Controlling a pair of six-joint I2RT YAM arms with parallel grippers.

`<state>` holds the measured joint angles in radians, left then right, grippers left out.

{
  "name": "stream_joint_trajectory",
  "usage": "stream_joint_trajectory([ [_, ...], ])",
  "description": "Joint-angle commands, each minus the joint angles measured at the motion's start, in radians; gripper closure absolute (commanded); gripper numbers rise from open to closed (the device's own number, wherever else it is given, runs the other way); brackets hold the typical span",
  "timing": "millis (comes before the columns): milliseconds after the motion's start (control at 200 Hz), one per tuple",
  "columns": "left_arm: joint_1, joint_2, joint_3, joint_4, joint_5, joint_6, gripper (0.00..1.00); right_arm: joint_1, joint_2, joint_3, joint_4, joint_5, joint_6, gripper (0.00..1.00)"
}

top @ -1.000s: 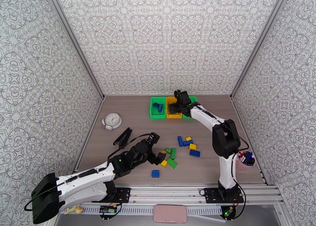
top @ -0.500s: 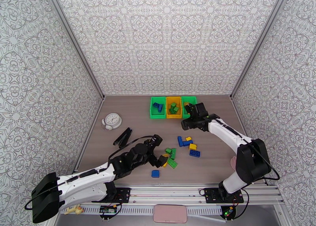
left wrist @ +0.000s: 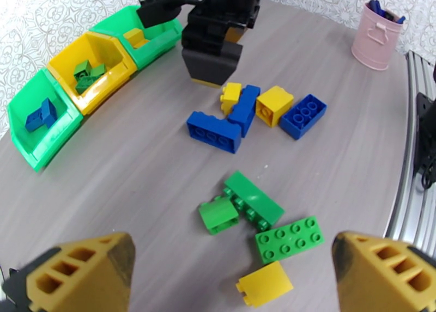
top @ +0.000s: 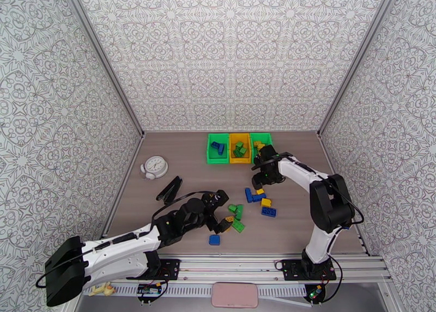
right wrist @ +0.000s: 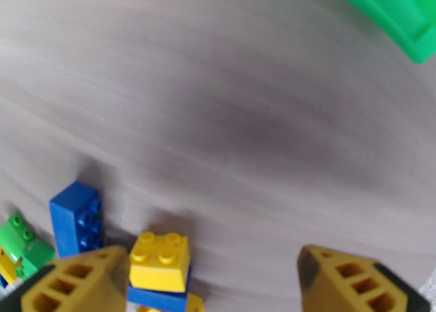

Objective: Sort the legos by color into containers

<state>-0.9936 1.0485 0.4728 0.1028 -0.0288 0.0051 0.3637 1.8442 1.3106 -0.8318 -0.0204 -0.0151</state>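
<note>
Legos: loose bricks (top: 253,201) lie on the desk (top: 180,220) in two clusters between the arms, well apart from the bins; others lie inside the bins.
Far cluster: a blue angled pair (left wrist: 215,133), a small yellow brick (left wrist: 231,94), a yellow block (left wrist: 274,105) and a blue eight-stud brick (left wrist: 303,116), touching or just beside one another.
Near cluster: a long green brick (left wrist: 253,199), a small green block (left wrist: 218,215), a green eight-stud brick (left wrist: 289,239) and a second yellow block (left wrist: 264,285).
Stray: a single blue brick (top: 214,239) nearer the arm bases.
Containers: three in a row at the far side of the desk. The left green bin (left wrist: 52,144) holds blue bricks, the yellow bin (left wrist: 106,92) holds green ones, and the right green bin (left wrist: 155,46) holds a yellow one.
Left fingers (left wrist: 82,275): released and spread wide, low over the near cluster, grasping nothing. The second yellow block lies on the desk between them.
Right fingers (right wrist: 71,280): spread apart and empty, low over the far cluster. The small yellow brick sits on the desk just beside one finger; whether they touch I cannot tell.
Writing: the clock (top: 155,166) has a dial too small to read.
Aside: a pink cup (left wrist: 375,38) with blue pens stands near the right edge.
</note>
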Motion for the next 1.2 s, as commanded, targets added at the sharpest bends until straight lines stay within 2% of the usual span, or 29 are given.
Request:
stream_joint_trajectory([
  [0,-0.017,0.016,0.018,0.028,0.029,0.015,0.00,0.019,0.020,0.033,-0.049,-0.028,0.017,0.16],
  [385,-0.028,0.025,0.016,0.027,0.021,0.017,0.00,0.034,0.096,0.047,-0.068,-0.033,0.021,0.25],
  [1005,-0.025,0.068,0.040,0.049,0.018,0.022,0.00,0.034,0.082,0.021,-0.046,-0.016,0.057,0.61],
  [1195,-0.022,0.089,0.054,0.086,-0.007,0.021,0.00,0.028,0.021,-0.004,0.000,0.002,0.097,0.68],
])
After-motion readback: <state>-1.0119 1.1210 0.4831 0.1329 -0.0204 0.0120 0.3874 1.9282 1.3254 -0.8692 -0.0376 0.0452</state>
